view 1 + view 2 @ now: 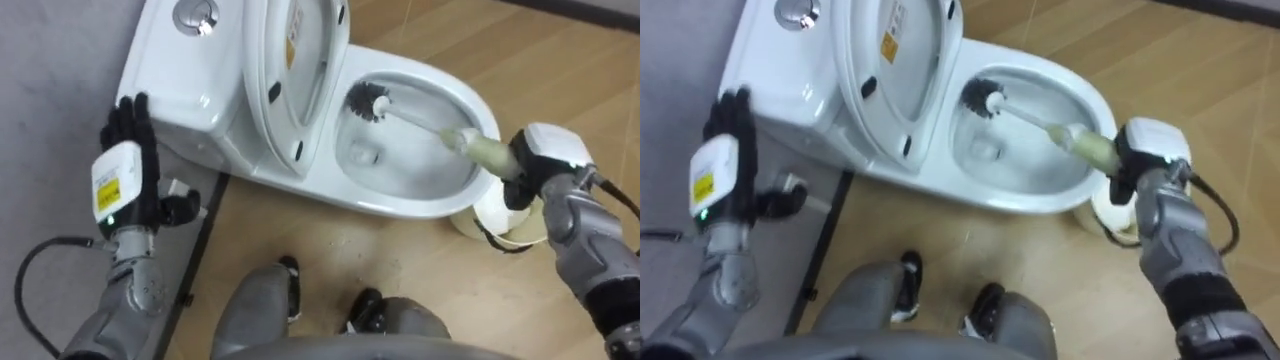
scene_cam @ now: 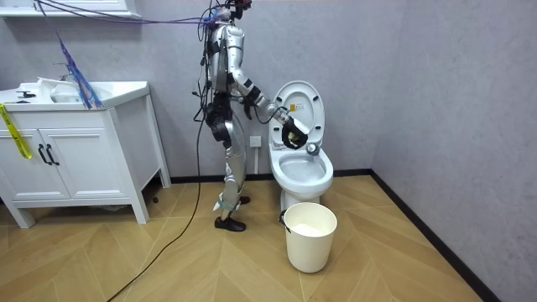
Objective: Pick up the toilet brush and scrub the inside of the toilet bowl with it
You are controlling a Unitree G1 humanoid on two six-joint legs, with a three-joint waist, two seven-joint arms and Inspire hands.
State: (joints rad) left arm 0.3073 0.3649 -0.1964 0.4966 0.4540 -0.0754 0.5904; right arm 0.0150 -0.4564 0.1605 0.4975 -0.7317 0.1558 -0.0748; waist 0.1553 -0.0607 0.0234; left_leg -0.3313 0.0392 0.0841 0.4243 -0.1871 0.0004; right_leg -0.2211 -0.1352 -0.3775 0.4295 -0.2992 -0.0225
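Bristles of the white-handled, black-headed toilet brush are parked at the rear end of the white ceramic toilet bowl, long handle slanted back to the right robot hand that's clamped round it, while the left robot hand is held open beside the white cistern.

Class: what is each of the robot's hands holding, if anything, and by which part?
The right hand grips the toilet brush by its handle end, bristles inside the toilet bowl. The left hand is open beside the cistern, holding nothing.
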